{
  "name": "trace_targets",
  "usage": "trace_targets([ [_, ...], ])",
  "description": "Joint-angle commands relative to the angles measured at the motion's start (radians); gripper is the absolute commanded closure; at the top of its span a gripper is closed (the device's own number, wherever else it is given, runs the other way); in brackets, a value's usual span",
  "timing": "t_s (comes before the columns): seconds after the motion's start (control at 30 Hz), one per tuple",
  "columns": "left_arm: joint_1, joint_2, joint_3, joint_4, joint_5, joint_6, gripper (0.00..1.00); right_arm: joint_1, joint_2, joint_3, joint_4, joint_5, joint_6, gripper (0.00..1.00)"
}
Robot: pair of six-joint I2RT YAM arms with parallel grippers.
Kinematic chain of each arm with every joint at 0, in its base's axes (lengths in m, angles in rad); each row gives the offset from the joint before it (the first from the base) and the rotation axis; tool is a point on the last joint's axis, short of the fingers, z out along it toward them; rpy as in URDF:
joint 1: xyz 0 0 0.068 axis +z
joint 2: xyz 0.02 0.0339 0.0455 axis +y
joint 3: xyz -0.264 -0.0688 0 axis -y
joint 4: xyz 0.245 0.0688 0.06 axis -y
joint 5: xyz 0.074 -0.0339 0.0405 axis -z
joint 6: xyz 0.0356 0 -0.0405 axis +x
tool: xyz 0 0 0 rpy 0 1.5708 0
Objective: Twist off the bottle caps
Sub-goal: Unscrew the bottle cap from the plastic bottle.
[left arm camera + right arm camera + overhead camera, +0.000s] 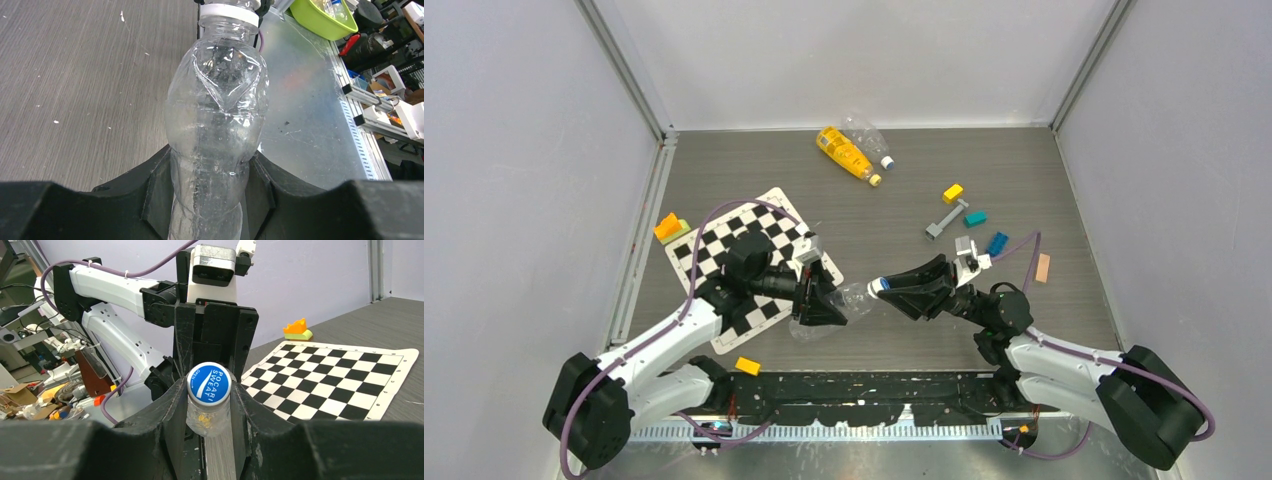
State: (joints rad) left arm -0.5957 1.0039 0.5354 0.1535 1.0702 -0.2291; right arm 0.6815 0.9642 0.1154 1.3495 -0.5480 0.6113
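Bottles: three (three caps); left gripper (837, 305) clamps one clear bottle (217, 115) mid-body; right gripper (886, 287) clamps its blue cap (208, 383); yellow-orange bottle (844, 152) and second clear bottle (864, 131) lie well beyond both.

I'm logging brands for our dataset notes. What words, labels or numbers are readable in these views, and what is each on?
"POCARI SWEAT": white lettering on the blue cap of the clear bottle.
"OPEN": tiny, along that cap's left edge.
Yellow-orange bottle: label too small to read.
Nothing else legible.
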Motion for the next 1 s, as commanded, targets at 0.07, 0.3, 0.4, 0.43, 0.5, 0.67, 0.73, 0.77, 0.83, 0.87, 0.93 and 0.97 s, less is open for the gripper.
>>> trace_targets([
  [0.07, -0.007, 0.011, 0.048, 0.059, 0.061, 0.000, 0.98, 0.003, -0.025, 0.001, 0.026, 0.096, 0.023, 0.99],
  [0.3, -0.008, 0.014, 0.046, 0.062, -0.038, 0.019, 1.00, 0.003, -0.016, 0.034, -0.036, 0.146, 0.051, 0.99],
  [0.4, -0.009, -0.029, 0.009, 0.096, -0.094, 0.041, 1.00, 0.002, 0.002, 0.077, -0.131, 0.163, 0.051, 0.99],
  [0.43, -0.009, -0.044, 0.001, 0.100, -0.104, 0.047, 1.00, 0.002, 0.004, 0.080, -0.136, 0.177, 0.055, 0.99],
  [0.5, -0.008, -0.070, -0.008, 0.088, -0.123, 0.071, 1.00, 0.002, 0.012, 0.075, -0.114, 0.245, 0.068, 0.99],
  [0.67, -0.009, -0.110, -0.022, 0.058, -0.183, 0.118, 1.00, 0.002, 0.009, 0.091, -0.188, 0.465, 0.122, 1.00],
  [0.73, -0.007, -0.105, -0.030, 0.074, -0.188, 0.119, 1.00, 0.002, 0.006, 0.136, -0.316, 0.473, 0.132, 1.00],
  [0.77, -0.009, -0.101, -0.031, 0.075, -0.197, 0.119, 1.00, 0.002, 0.009, 0.152, -0.375, 0.469, 0.132, 1.00],
  [0.83, -0.009, -0.089, -0.030, 0.074, -0.206, 0.119, 1.00, 0.003, 0.018, 0.178, -0.391, 0.429, 0.133, 0.99],
  [0.87, -0.009, -0.084, -0.028, 0.072, -0.208, 0.120, 1.00, 0.002, 0.023, 0.175, -0.372, 0.414, 0.134, 0.99],
  [0.93, -0.009, -0.078, -0.030, 0.073, -0.219, 0.118, 1.00, 0.002, 0.041, 0.157, -0.300, 0.371, 0.138, 0.99],
  [0.97, -0.009, -0.077, -0.033, 0.075, -0.231, 0.119, 1.00, 0.003, 0.049, 0.152, -0.268, 0.338, 0.138, 1.00],
])
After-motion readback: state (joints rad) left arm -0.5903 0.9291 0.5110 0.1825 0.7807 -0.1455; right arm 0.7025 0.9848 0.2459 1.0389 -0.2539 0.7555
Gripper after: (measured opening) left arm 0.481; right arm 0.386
